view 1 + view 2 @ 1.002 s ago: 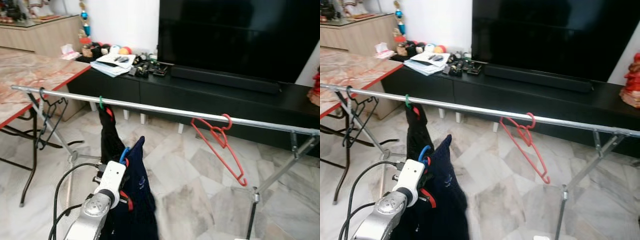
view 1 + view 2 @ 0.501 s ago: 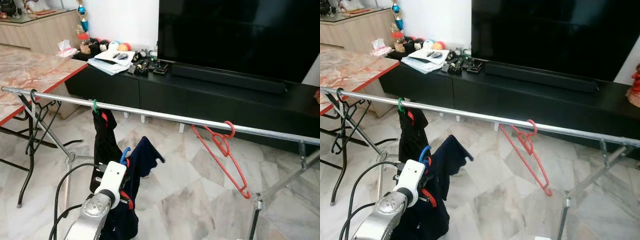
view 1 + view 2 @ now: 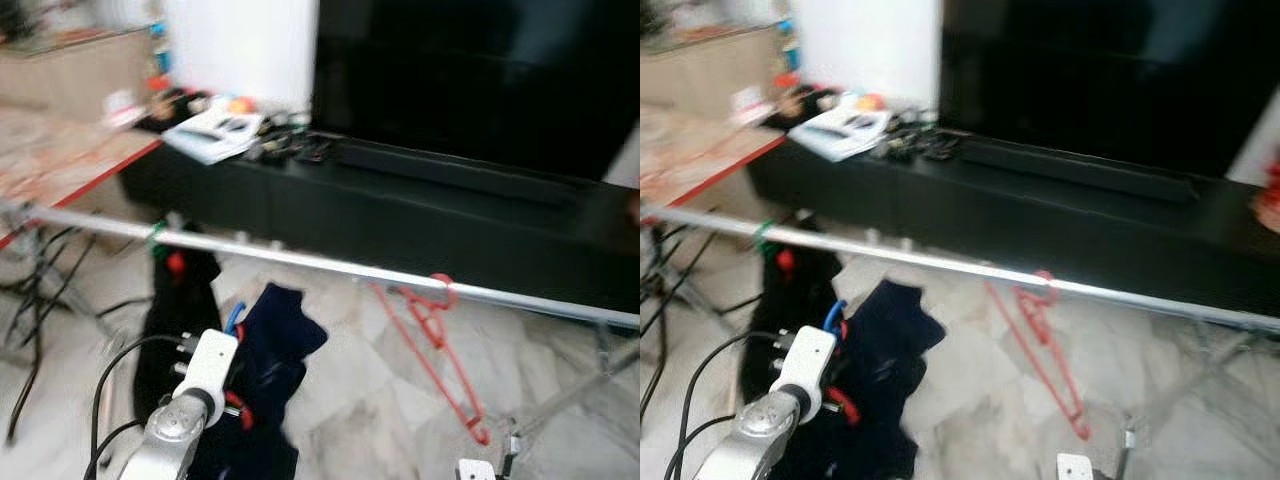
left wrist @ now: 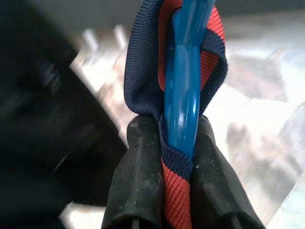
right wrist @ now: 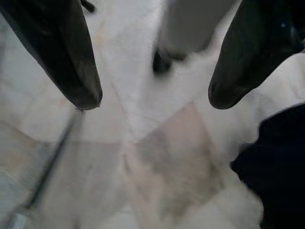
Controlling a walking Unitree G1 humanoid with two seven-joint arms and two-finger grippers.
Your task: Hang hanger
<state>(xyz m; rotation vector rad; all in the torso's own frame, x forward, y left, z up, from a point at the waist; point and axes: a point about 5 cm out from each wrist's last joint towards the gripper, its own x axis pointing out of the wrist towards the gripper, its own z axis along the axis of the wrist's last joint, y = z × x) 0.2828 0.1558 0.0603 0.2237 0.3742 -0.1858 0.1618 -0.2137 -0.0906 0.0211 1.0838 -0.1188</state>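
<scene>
left gripper [image 4: 178, 143] clamped on blue hanger [image 4: 183, 90] neck through navy shirt [image 3: 265, 375], below the rail [image 3: 330, 265]; right gripper [image 5: 152, 100] empty, fingers apart; stiff plastic, floppy load, grip hook base

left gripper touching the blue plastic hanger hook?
Touching. In the left wrist view the left gripper has both black fingers pressed against the blue plastic hanger hook, pinching it along with the navy-and-red garment collar.
</scene>
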